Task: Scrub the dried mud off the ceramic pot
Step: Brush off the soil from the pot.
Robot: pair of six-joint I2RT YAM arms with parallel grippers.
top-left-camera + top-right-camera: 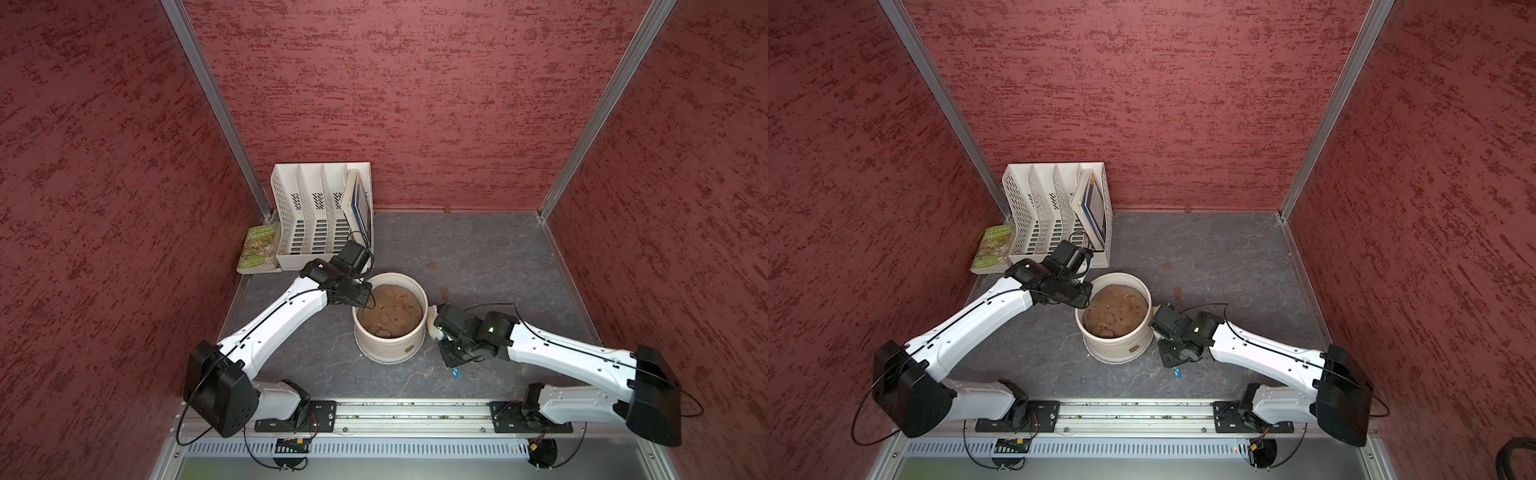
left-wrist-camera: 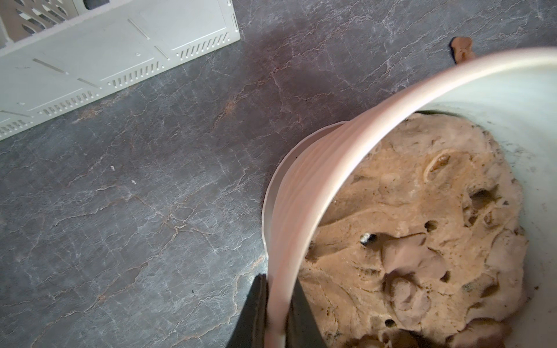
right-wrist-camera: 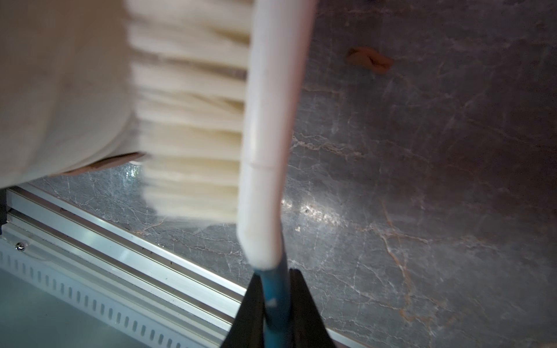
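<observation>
The cream ribbed ceramic pot (image 1: 388, 347) (image 1: 1115, 347) stands mid-table, filled with lumpy tan soil (image 1: 390, 311). My left gripper (image 1: 365, 301) (image 2: 278, 283) is shut on the pot's rim (image 2: 301, 186), one finger outside and one inside. My right gripper (image 1: 444, 341) (image 3: 275, 274) is shut on the blue handle of a white brush (image 3: 271, 120). Its bristles (image 3: 193, 120) press against the pot's right wall (image 3: 60, 90). A patch of dried mud (image 1: 409, 348) (image 1: 1134, 349) sticks to the pot's front wall. Loose mud flakes (image 1: 444, 294) (image 3: 369, 60) lie on the table.
A white slotted file organiser (image 1: 320, 216) holding a book stands at the back left, with a green book (image 1: 258, 249) lying beside it. Another mud flake (image 1: 432, 264) lies behind the pot. Red walls close in three sides. A metal rail (image 1: 374, 411) runs along the front.
</observation>
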